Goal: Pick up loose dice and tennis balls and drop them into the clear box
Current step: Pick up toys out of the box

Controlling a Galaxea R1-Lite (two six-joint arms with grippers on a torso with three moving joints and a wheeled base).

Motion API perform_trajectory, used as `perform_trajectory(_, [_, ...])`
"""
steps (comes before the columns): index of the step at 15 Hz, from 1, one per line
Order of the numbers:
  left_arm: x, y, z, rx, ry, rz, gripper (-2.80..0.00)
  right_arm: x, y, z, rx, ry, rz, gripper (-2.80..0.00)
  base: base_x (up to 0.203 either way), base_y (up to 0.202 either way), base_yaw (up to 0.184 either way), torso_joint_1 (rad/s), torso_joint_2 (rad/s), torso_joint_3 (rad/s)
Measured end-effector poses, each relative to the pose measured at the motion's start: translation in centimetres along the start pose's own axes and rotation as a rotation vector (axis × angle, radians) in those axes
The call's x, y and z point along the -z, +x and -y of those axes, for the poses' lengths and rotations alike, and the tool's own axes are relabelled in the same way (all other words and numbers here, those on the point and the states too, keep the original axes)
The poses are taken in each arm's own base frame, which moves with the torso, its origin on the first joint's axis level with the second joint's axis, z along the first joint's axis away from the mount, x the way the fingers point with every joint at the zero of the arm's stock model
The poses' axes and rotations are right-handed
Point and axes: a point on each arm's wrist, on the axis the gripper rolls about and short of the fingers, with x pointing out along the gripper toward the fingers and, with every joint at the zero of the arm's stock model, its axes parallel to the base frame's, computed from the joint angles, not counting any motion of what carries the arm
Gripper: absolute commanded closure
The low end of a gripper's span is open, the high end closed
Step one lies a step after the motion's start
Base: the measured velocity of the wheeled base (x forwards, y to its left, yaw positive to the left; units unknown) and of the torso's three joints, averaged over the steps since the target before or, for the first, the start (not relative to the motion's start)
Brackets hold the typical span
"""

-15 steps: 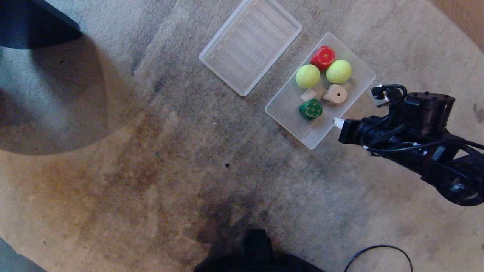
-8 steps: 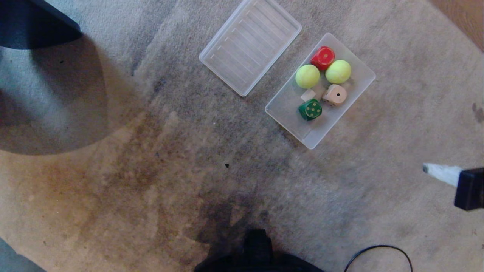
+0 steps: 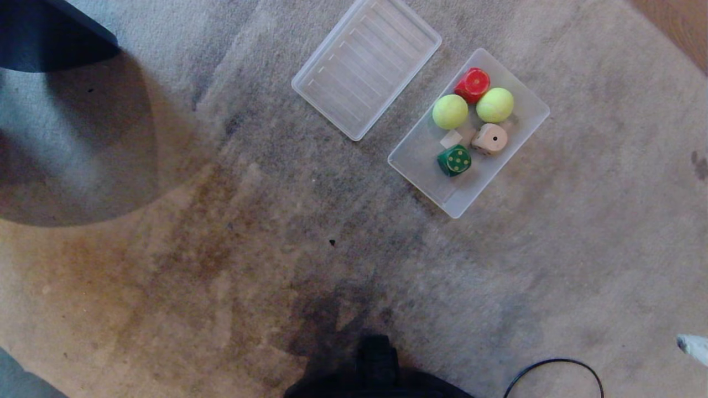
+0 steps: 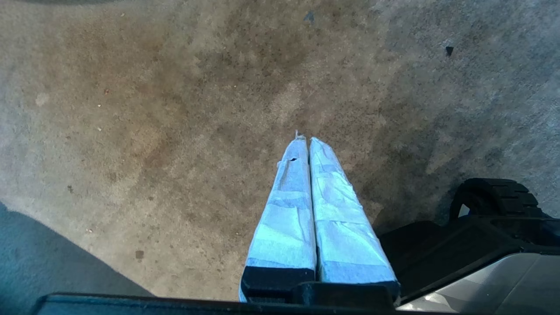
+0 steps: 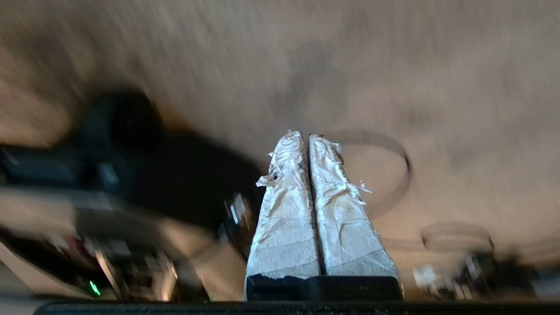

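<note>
Overhead, the clear box (image 3: 522,91) holds the red die (image 3: 473,84), two tennis balls (image 3: 449,111), beige die (image 3: 490,138) and green die (image 3: 454,160); the ribbed lid (image 3: 366,67) lies beside the box. At the left wrist, the left gripper (image 4: 305,141) is pressed closed over carpet (image 4: 131,109). At the right wrist, the right gripper (image 5: 302,136) is closed too, empty. Best next: look for any loose die outside the box before reaching.

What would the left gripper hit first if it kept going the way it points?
Most likely bare carpet. The left gripper is shut, angled down at the floor, with no ball, die or box ahead in its wrist view. How far off the carpet lies is unclear.
</note>
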Motion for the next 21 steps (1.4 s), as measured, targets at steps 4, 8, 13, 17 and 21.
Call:
perform_trajectory(4, [0.0, 0.0, 0.0, 0.000, 0.000, 0.000, 0.00, 7.9, -2.4, 0.0, 0.082, 0.004, -0.036, 0.00, 0.000, 0.000, 0.000, 0.000, 0.00, 0.000])
perform_trajectory(8, [0.0, 0.0, 0.0, 0.000, 0.000, 0.000, 0.00, 9.6, -2.8, -0.2, 0.105, 0.010, 0.007, 0.00, 0.000, 0.000, 0.000, 0.000, 0.00, 0.000])
perform_trajectory(13, [0.0, 0.0, 0.0, 0.000, 0.000, 0.000, 0.00, 9.8, -3.0, -0.2, 0.107, 0.010, 0.027, 0.00, 0.000, 0.000, 0.000, 0.000, 0.00, 0.000])
perform_trajectory(17, [0.0, 0.0, 0.0, 0.000, 0.000, 0.000, 0.00, 9.9, -3.0, -0.2, 0.108, 0.010, 0.030, 0.00, 0.000, 0.000, 0.000, 0.000, 0.00, 0.000])
perform_trajectory(21, [0.0, 0.0, 0.0, 0.000, 0.000, 0.000, 0.00, 9.9, -3.0, -0.2, 0.108, 0.010, 0.030, 0.00, 0.000, 0.000, 0.000, 0.000, 0.00, 0.000])
